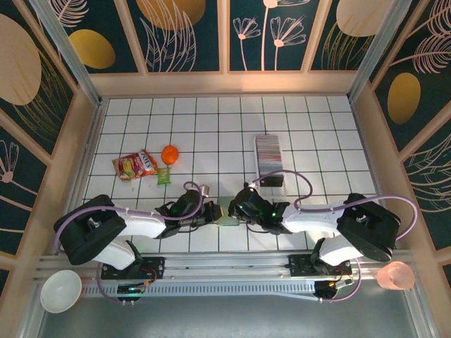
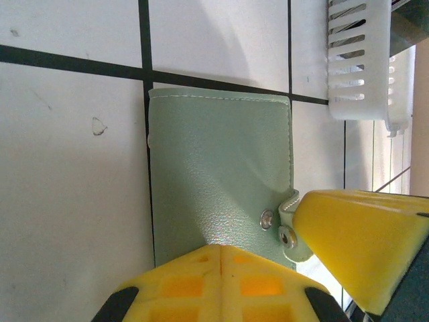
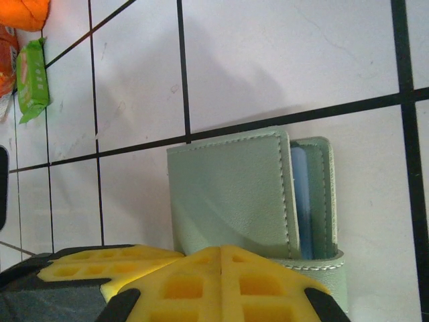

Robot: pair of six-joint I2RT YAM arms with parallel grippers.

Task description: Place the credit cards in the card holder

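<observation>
The sage-green card holder (image 1: 227,221) lies folded on the white tiles between my two grippers. In the left wrist view the card holder (image 2: 221,174) shows its snap and its clasp tab (image 2: 289,231), which is lifted against the right gripper's yellow finger (image 2: 362,241). My left gripper (image 2: 221,249) is shut, with its tips over the holder's near edge. In the right wrist view the card holder (image 3: 234,194) shows a bluish inside (image 3: 301,201) at its open side. My right gripper (image 3: 221,251) is shut, tips against the holder. The credit cards (image 1: 270,150) stand as a striped row further back.
A long clear tray (image 1: 258,160) holds the cards, with a black object (image 1: 273,181) at its near end. A snack packet (image 1: 135,165), an orange (image 1: 170,154) and a small green packet (image 1: 163,175) lie to the left. A white bowl (image 1: 60,290) and a pink cup (image 1: 395,275) sit beside the arm bases.
</observation>
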